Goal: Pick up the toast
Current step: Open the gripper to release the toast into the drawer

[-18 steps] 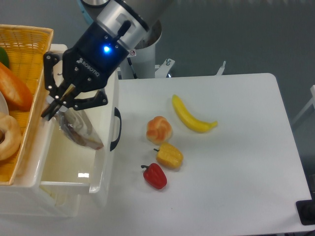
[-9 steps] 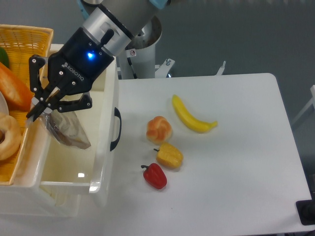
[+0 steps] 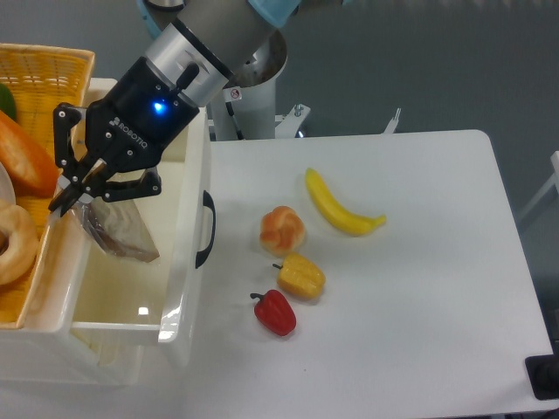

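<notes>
The toast (image 3: 122, 234), a brown slice in clear crinkly plastic, is being held at its upper end by the gripper (image 3: 83, 190). The black fingers (image 3: 131, 188) are being kept closed on the top of the wrapping, and the slice is hanging tilted below them, its lower corner pointing toward the right wall of the white bin (image 3: 186, 288). The toast is being seen inside the bin's open cavity, above the bin floor; whether its lower edge is touching the floor cannot be told from this view.

The gripper body is being shown angled down and to the left, with a blue light lit on its housing. The arm is being seen entering from the top of the frame over the bin's rear edge.

A black handle (image 3: 206, 229) is being seen on the bin's right outer wall. To the left of the bin, a woven yellow basket (image 3: 52, 74) is being seen holding an orange loaf (image 3: 24, 157) and a pale ring-shaped bread (image 3: 16, 244) at the frame's edge.

On the white table (image 3: 419, 297), well apart from the bin, four items are being seen: a banana (image 3: 339, 206), a round orange-white bun (image 3: 282, 230), a yellow pepper (image 3: 301, 276) just below the bun, and a red pepper (image 3: 275, 312) just below the yellow one.
</notes>
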